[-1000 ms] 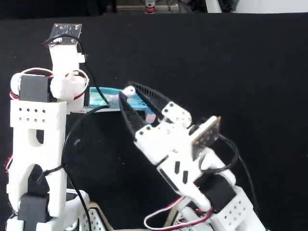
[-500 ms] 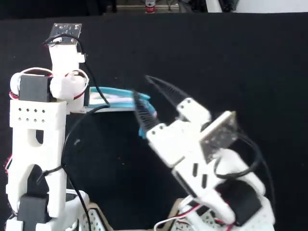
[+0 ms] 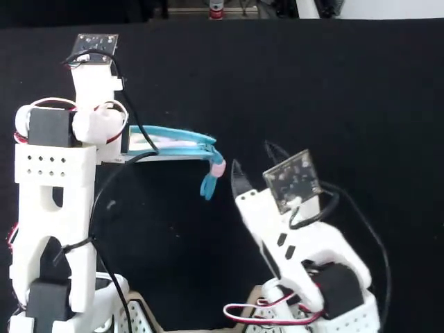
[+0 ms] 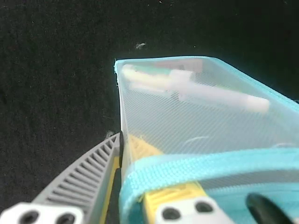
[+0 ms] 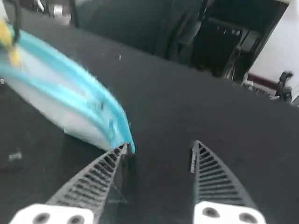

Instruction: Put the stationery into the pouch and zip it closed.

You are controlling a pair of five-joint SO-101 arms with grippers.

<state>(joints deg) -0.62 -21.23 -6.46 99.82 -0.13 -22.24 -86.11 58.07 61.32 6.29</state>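
The left gripper point(image 4: 128, 142) is clamped on the left end of the pouch point(image 4: 187, 126). Its grey ribbed finger point(image 4: 88, 175) lies against one face, with the teal-bound edge just beside it. Through the translucent mesh wall, the left wrist view shows the stationery point(image 4: 219, 98) inside: a long white marker-like stick lying across the pouch, pale pieces beside it, and a patch of red near the far corner. Yellow shows through the mesh close to the gripper. The high view gives only a pale glimpse of these contents. There the pouch point(image 3: 173, 142) appears edge-on as a slim teal-trimmed band held above the black tabletop point(image 3: 347, 83), running rightward from the left arm. A pink zip pull point(image 3: 218, 166) sits at its right end, and a teal strap point(image 3: 207, 186) hangs below that. The right gripper point(image 3: 257, 163) stands just right of that end, nearer the arms' bases, with its fingers spread apart and nothing between them. The right wrist view shows the right gripper point(image 5: 160, 144) with its two dark ribbed fingers wide open over the tabletop. The pouch's teal corner point(image 5: 119, 135) comes right up to one fingertip point(image 5: 122, 150), but whether they touch cannot be told. In this view the pouch slants away to the left as a pale body with doubled teal edging.
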